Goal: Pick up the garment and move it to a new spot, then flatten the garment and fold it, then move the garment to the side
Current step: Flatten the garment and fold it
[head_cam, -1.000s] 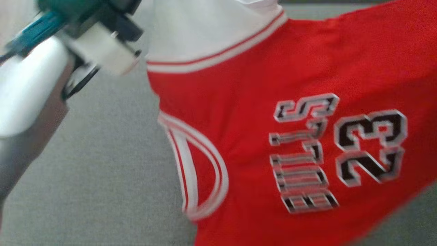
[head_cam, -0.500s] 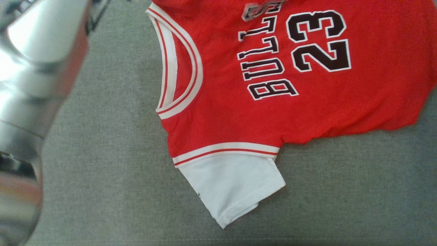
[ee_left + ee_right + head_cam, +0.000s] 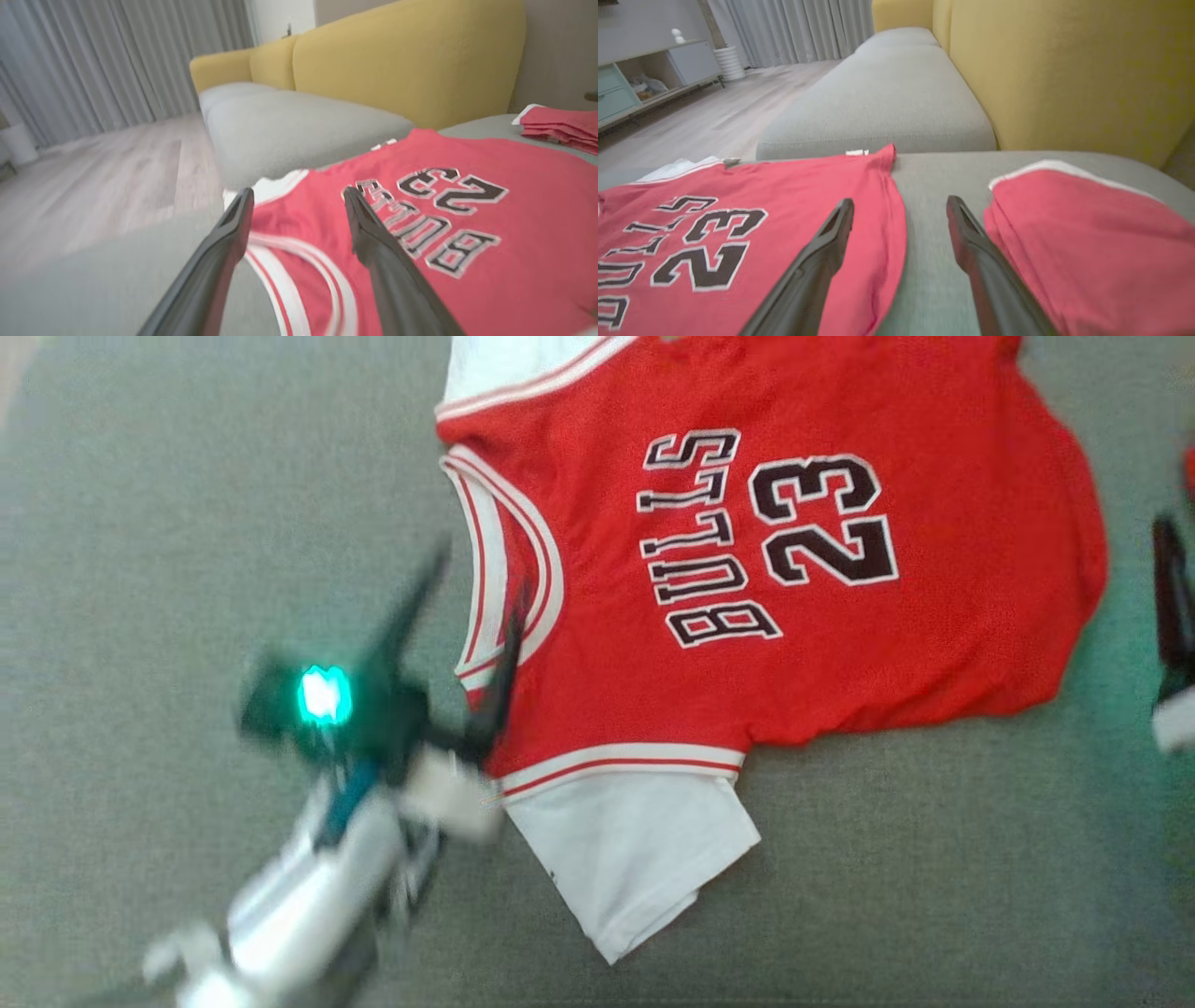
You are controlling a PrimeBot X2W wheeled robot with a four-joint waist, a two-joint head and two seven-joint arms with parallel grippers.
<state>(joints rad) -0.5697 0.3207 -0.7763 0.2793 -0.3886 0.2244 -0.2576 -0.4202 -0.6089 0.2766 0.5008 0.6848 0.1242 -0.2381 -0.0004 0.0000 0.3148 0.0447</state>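
Observation:
The garment is a red jersey with white sleeves and "BULLS 23" lettering, lying spread flat on the grey sofa cushion. My left gripper is blurred at the lower left, open, with its fingers over the jersey's neckline. In the left wrist view the left gripper stands open above the white-trimmed collar of the garment, holding nothing. My right gripper is open over the hem edge of the garment and bare cushion. One of its fingers shows at the right edge of the head view.
A folded red garment lies on the cushion just right of my right gripper. The yellow sofa back rises behind. A second grey seat cushion extends beyond, with wooden floor, curtains and a low cabinet further off.
Both grippers have opened and let go of the garment, which now lies flat. The head camera has shifted, and the left gripper now shows at the neckline.

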